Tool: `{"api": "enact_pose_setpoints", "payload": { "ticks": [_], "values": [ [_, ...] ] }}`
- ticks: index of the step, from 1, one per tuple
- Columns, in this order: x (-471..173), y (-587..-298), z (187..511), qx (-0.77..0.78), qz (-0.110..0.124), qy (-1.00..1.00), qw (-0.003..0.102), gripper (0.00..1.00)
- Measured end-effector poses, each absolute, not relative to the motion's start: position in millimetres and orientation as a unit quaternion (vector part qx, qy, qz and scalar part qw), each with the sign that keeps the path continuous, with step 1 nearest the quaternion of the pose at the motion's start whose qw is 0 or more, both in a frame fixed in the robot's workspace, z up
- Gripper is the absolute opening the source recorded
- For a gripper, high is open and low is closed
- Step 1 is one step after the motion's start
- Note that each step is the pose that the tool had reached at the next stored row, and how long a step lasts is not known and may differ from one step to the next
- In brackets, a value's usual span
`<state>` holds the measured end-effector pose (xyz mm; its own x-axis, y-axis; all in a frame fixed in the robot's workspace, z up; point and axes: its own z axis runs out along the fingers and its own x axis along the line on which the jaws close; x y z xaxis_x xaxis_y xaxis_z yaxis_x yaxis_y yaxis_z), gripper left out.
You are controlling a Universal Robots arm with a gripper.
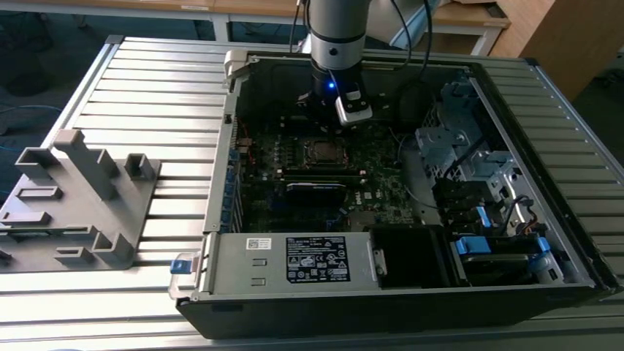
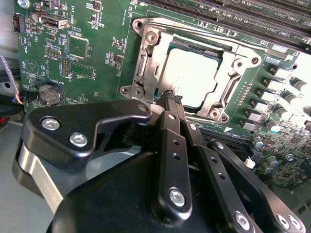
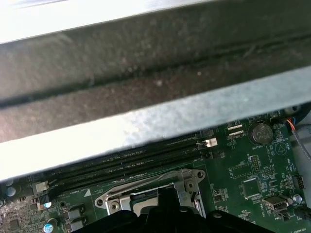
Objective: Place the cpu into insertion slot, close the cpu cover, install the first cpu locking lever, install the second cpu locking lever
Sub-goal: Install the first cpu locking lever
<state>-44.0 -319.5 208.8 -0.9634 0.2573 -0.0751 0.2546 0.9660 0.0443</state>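
Observation:
The cpu [image 2: 194, 77] lies flat in the insertion slot [image 1: 322, 150] of the green motherboard [image 2: 82, 53], its pale metal top showing through the window of the cpu cover [image 2: 150, 53]. The silvery cover lies down over the socket. A thin metal lever [image 2: 204, 34] runs along one edge of the socket. My gripper [image 2: 171, 98] hangs just over a corner of the socket rim, shut, with its black fingers together and nothing seen between them. In the exterior view the gripper [image 1: 326, 117] is inside the open case, at the far edge of the socket.
Black memory slots [image 3: 131, 162] run beside the socket, close under the case wall [image 3: 146, 97]. A coin battery [image 2: 48, 94] sits on the board. The power supply [image 1: 292, 259] and drive cage [image 1: 458, 146] crowd the case. A grey fixture [image 1: 78, 197] stands at the exterior view's left.

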Motion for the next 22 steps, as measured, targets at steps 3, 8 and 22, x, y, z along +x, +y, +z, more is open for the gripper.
{"api": "enact_pose_setpoints", "payload": {
  "ticks": [3,8,22],
  "values": [
    [-44.0,-319.6,209.7,0.129,0.017,0.991,0.040,0.10],
    [-44.0,-319.5,210.9,0.129,0.017,0.991,0.040,0.10],
    [-44.0,-319.5,213.0,0.129,0.017,0.991,0.040,0.10]
  ]
}}
